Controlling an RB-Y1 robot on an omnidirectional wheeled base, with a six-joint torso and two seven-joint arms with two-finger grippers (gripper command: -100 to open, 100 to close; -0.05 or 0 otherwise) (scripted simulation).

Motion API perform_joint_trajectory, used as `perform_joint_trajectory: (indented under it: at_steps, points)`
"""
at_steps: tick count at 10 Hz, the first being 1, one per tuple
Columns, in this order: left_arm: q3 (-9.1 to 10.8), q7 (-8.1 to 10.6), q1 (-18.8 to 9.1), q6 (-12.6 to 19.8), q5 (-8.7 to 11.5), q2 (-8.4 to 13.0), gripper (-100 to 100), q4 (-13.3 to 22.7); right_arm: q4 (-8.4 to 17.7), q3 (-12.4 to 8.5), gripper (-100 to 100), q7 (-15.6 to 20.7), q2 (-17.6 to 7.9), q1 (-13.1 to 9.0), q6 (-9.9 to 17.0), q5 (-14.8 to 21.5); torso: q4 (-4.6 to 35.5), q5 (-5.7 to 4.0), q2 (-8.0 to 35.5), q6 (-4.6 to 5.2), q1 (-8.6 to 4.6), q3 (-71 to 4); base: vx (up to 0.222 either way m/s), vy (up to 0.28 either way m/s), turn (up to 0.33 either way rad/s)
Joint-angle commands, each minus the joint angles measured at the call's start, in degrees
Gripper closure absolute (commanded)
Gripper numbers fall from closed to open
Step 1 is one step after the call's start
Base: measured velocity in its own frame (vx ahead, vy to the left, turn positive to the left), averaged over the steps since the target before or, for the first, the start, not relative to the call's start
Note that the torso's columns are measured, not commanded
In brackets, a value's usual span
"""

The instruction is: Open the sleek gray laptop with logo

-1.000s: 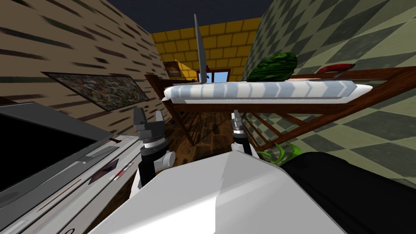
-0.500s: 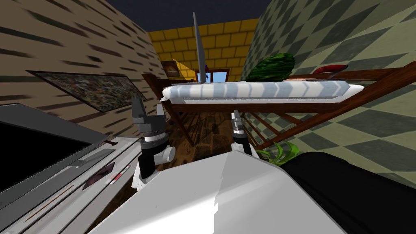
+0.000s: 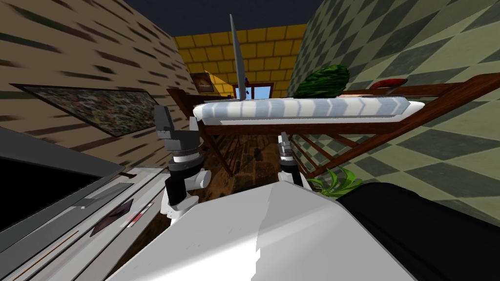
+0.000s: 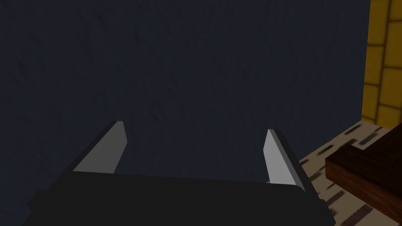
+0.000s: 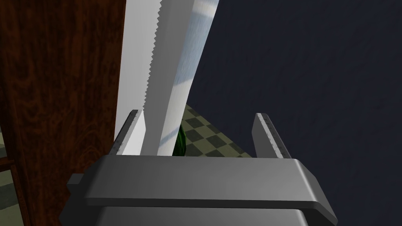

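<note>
Left gripper (image 4: 195, 126) points straight up beside the bed frame (image 3: 215, 129), fingers spread, empty. Right gripper (image 5: 196, 117) upright under the mattress (image 3: 302, 110) edge, fingers apart, empty.

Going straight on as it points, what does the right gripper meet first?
Probably the mattress: its edge rises just inside one of the fingers of the open right gripper. The rest of the gap faces dark ceiling, so it might only graze; depth is unclear.
</note>
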Motion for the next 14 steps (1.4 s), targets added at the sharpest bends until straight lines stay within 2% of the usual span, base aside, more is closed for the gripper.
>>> perform_joint_trajectory:
  at_steps: [1, 2, 3, 4, 5, 6, 7, 8, 9, 10, 13, 14]
  points:
    - [-0.21, 0.45, -4.4, 2.0, 0.4, 0.8, -100, 0.9, 0.0, 0.0, 0, 0.0, 0.0, 0.0, 0.0, 0.0, 0.0, -0.01, 0.0, 0.02, -0.01, 0.0, 0.005, 0.015, -0.041]
    - [-0.21, 0.45, -5.2, 2.0, 0.4, 0.8, -100, 0.9, 0.0, 0.0, 0, 0.0, 0.0, 0.0, 0.0, 0.0, 0.0, 0.0, 0.0, 0.0, -0.01, 0.0, 0.002, 0.007, 0.005]
    - [-0.44, 0.85, -7.1, 4.1, 0.8, 1.5, -100, 1.7, 0.0, 0.0, 0, 0.0, 0.0, 0.0, 0.0, 0.0, 0.0, -0.01, 0.0, 0.0, -0.02, 0.0, 0.003, 0.012, -0.089]
    - [-0.44, 0.85, -8.9, 4.1, 0.8, 1.5, -100, 1.7, 0.0, 0.0, 0, 0.0, 0.0, 0.0, 0.0, 0.0, 0.0, -0.01, 0.0, 0.03, 0.0, 0.0, 0.002, 0.016, -0.052]
    - [-0.44, 0.85, -9.5, 4.1, 0.8, 1.5, -100, 1.7, 0.0, 0.0, 0, 0.0, 0.0, 0.0, 0.0, 0.0, 0.0, 0.0, 0.0, 0.0, 0.02, 0.0, 0.001, 0.007, 0.004]
    - [-0.71, 1.23, -11.8, 6.3, 1.2, 2.1, -100, 2.8, 0.0, 0.0, 0, 0.0, 0.0, 0.0, 0.0, 0.0, 0.0, 0.0, 0.0, -0.01, 0.0, 0.0, 0.001, 0.011, -0.097]
    - [-0.71, 1.23, -13.5, 6.3, 1.2, 2.1, -100, 2.8, 0.0, 0.0, 0, 0.0, 0.0, 0.0, 0.0, 0.0, 0.0, -0.01, 0.0, 0.03, 0.0, 0.0, 0.001, 0.016, -0.054]
    - [-1.02, 1.57, -15.6, 8.7, 1.6, 2.6, -100, 4.2, 0.0, 0.0, 0, 0.0, 0.0, 0.0, 0.0, 0.0, 0.0, 0.0, 0.0, 0.0, 0.01, 0.0, 0.001, 0.019, -0.099]
    - [-1.02, 1.57, -17.7, 8.7, 1.6, 2.6, -100, 4.2, 0.0, 0.0, 0, 0.0, 0.0, 0.0, 0.0, 0.0, 0.0, 0.0, 0.0, 0.01, 0.03, 0.0, 0.0, 0.019, -0.044]
    - [-1.38, 1.88, -19.7, 11.1, 1.9, 3.1, -100, 5.9, 0.0, 0.0, 0, 0.0, 0.0, 0.0, 0.0, 0.0, 0.0, 0.0, 0.0, -0.01, 0.02, 0.0, 0.0, 0.021, -0.103]
    - [-1.38, 1.88, -23.2, 11.1, 1.9, 3.1, -100, 5.9, 0.0, 0.0, 0, 0.0, 0.0, 0.0, 0.0, 0.0, 0.0, -0.01, 0.0, 0.0, -0.04, 0.0, 0.0, 0.009, -0.017]
    - [-1.79, 2.16, -25.3, 13.6, 2.3, 3.6, -100, 7.9, 0.0, 0.0, 0, 0.0, 0.0, 0.0, 0.0, 0.0, 0.0, -0.01, 0.0, 0.0, -0.06, 0.0, -0.003, 0.007, -0.102]
